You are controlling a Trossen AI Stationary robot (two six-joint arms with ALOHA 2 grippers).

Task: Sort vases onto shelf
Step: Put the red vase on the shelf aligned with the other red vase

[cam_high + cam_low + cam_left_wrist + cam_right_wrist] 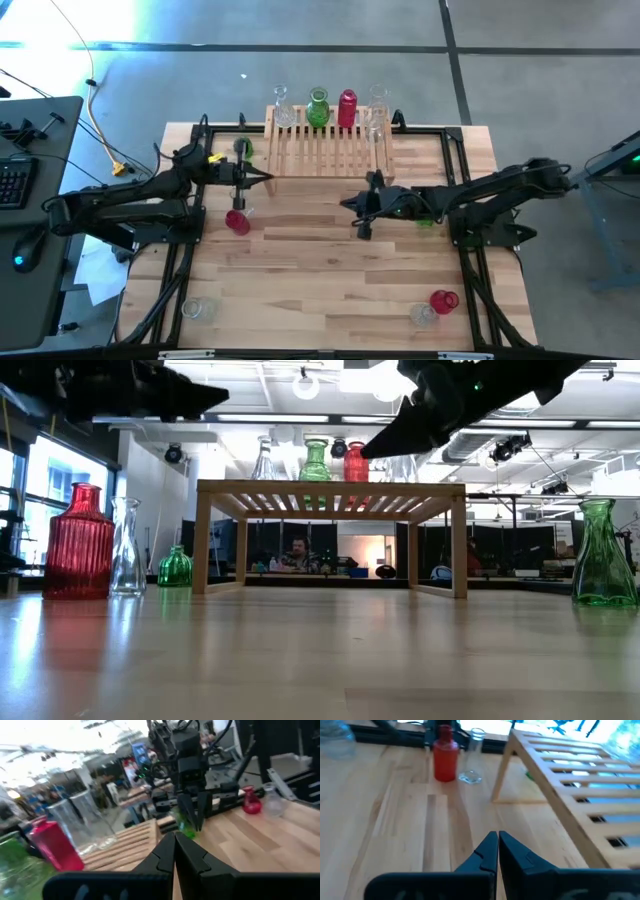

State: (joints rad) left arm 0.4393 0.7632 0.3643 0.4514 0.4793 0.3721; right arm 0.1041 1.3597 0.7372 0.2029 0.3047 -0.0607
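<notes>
The light-wood shelf [330, 150] stands at the table's far side. On its far edge stand a clear vase [282, 112], a green vase [318, 107], a red vase [347, 108] and another clear vase [377, 118]. My left gripper [268, 180] hovers shut by the shelf's near left corner, and its closed fingers [175, 840] show in the left wrist view. My right gripper [346, 203] hovers shut just in front of the shelf, holding nothing [498, 837]. A red vase [237, 221] and a clear vase [472, 762] stand upright on the table, left of centre.
A green vase [243, 148] stands left of the shelf and another [425, 217] under my right arm. A red vase [444, 300] and a clear one [424, 316] lie near the near right corner, a clear one [195, 308] near left. Bare planks lie between.
</notes>
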